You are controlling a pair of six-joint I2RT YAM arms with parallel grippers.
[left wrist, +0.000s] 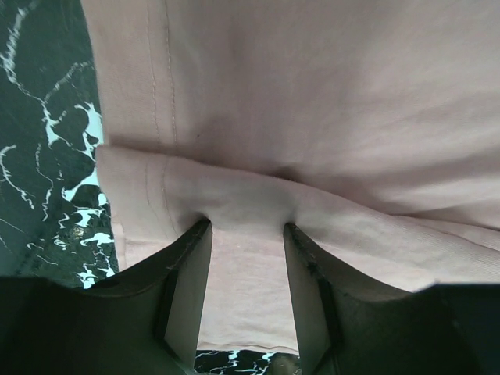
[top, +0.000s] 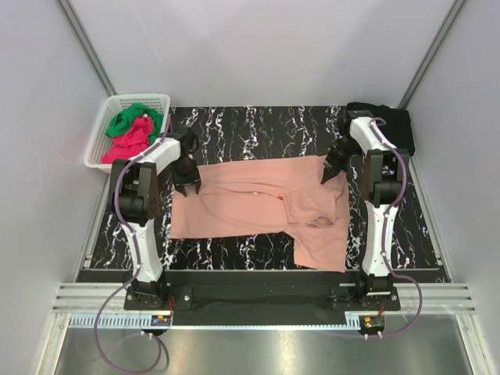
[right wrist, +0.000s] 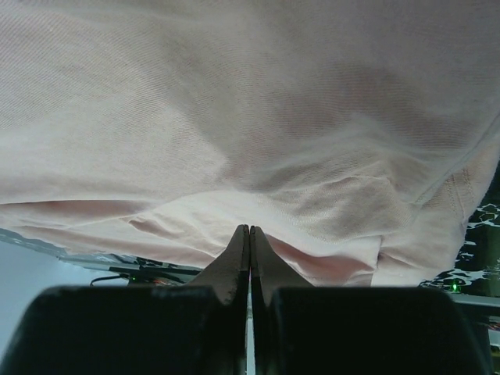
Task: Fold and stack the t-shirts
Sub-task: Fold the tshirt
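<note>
A salmon-pink t-shirt (top: 250, 205) lies spread across the black marble table (top: 258, 125), its right part folded down toward the near edge. My left gripper (top: 187, 186) is at the shirt's left edge. In the left wrist view it (left wrist: 248, 226) stands open, fingers (left wrist: 191, 266) pressed onto the cloth (left wrist: 312, 94), and a folded hem lies between them. My right gripper (top: 333, 172) is at the shirt's far right corner. In the right wrist view it (right wrist: 250, 228) is shut, its tips empty, just over the pink cloth (right wrist: 234, 117).
A white basket (top: 97, 148) at the far left corner holds a green t-shirt (top: 133, 119) and a magenta-red one (top: 129, 142). A black t-shirt (top: 394, 125) lies at the far right corner, behind the right arm. White walls close in both sides.
</note>
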